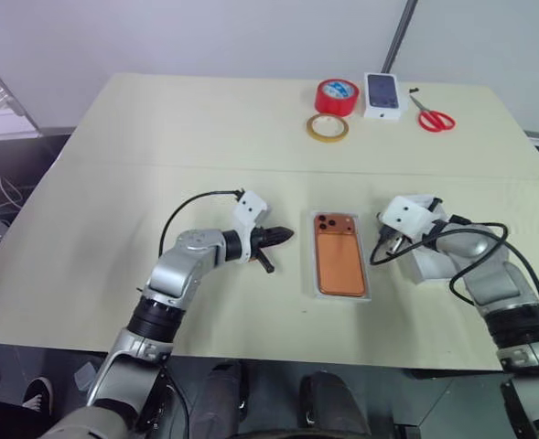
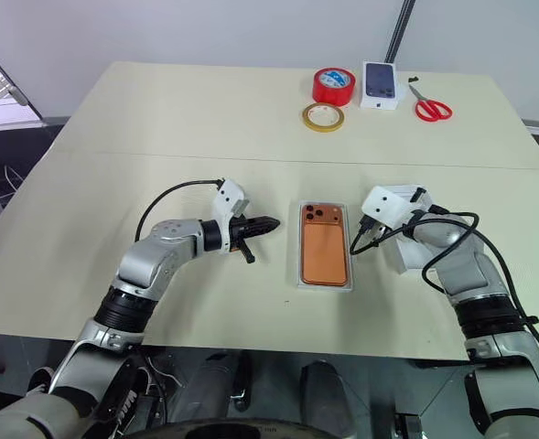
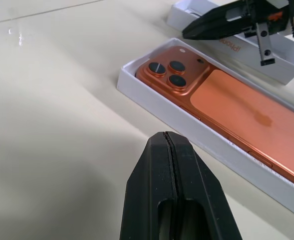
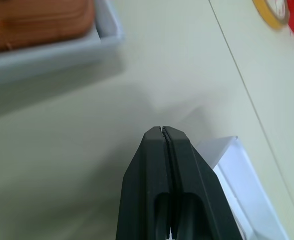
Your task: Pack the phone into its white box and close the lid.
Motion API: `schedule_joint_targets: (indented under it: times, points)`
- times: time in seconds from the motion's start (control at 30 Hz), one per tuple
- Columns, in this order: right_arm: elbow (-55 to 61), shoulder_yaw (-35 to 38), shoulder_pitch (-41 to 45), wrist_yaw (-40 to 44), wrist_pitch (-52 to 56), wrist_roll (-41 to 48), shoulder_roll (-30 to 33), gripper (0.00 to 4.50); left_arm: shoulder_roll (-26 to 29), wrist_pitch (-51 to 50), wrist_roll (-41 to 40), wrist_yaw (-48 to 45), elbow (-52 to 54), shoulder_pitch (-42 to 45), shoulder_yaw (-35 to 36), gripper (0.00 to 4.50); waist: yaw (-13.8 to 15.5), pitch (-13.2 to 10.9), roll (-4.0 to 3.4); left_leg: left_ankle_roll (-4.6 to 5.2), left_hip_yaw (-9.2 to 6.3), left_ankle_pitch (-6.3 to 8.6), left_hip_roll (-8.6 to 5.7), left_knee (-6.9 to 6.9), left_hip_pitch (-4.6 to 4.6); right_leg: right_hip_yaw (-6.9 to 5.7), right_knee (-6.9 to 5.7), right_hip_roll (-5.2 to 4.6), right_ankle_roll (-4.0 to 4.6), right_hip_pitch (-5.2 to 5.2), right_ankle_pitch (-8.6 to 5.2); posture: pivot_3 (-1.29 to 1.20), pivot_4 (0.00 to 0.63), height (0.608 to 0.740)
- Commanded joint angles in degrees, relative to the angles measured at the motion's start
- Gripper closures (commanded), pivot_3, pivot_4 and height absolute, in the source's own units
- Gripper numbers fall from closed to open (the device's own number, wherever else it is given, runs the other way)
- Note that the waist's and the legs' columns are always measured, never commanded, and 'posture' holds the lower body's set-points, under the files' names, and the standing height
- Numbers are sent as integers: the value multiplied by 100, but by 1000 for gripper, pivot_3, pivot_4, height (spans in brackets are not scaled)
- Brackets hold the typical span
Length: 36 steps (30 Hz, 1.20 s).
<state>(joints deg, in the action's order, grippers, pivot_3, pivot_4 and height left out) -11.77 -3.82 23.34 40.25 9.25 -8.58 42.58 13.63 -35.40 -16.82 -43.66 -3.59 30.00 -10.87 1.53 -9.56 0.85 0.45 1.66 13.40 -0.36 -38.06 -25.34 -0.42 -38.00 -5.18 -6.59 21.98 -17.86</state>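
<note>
The phone [image 1: 339, 253] lies in the box [image 1: 340, 294] near the table's [image 1: 113, 165] front edge. Both grippers, left [image 1: 283, 236] and right [image 3: 206, 25], are shut and hold nothing.

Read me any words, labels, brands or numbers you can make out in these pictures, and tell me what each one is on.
"iPhone": on the side wall of the lid, partly hidden behind the right gripper, so only some of the letters show.
The apple logo on the back of the phone: a sign, no lettering.
The small white box at the far edge of the table: no text legible.
</note>
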Motion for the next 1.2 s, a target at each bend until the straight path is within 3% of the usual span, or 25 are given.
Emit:
schedule_joint_targets:
  times: [0.03,0.1,0.3,0.4,0.53,0.7,1.2]
  points:
    - [979,656,-178,544,1012,1117,-56,3947,69,129,-224,-99,184,85,301,3972,-22,0,0,0,0,0,3,0,0,0,0,2,0,0,0,0,150,728]
    - [1260,748,-415,584,1112,1131,103,3170,208,218,-223,-255,180,70,291,3225,-44,0,0,3,-2,2,4,1,0,-1,0,2,0,-2,0,0,150,728]
    - [2232,1440,-1147,592,1535,1600,334,91,724,542,-441,-932,184,-3,492,130,-82,0,-1,27,-2,16,3,3,0,0,1,0,0,-1,0,0,150,728]
    - [2670,1707,-1098,-70,1887,1653,-16,10,998,964,-401,-1309,218,-101,452,30,-117,1,-6,27,-1,16,7,7,1,4,0,3,0,4,0,0,150,728]
    - [3564,1394,-1531,-386,2745,1674,-265,10,1312,1262,-647,-1882,142,-154,663,30,-81,1,-6,24,-1,15,12,12,-1,10,-1,6,1,11,0,0,150,728]
    - [3663,1643,-1437,-831,4206,1902,-434,10,1584,2257,-469,-2188,220,-432,715,30,-79,0,-7,26,1,16,-2,10,-2,9,0,-25,2,8,0,0,150,728]
    - [3538,1620,-481,-742,6836,2730,230,10,1965,2605,-615,-2470,599,-859,769,30,-100,0,-9,32,2,20,-3,16,-5,9,-1,-31,3,18,0,0,150,728]
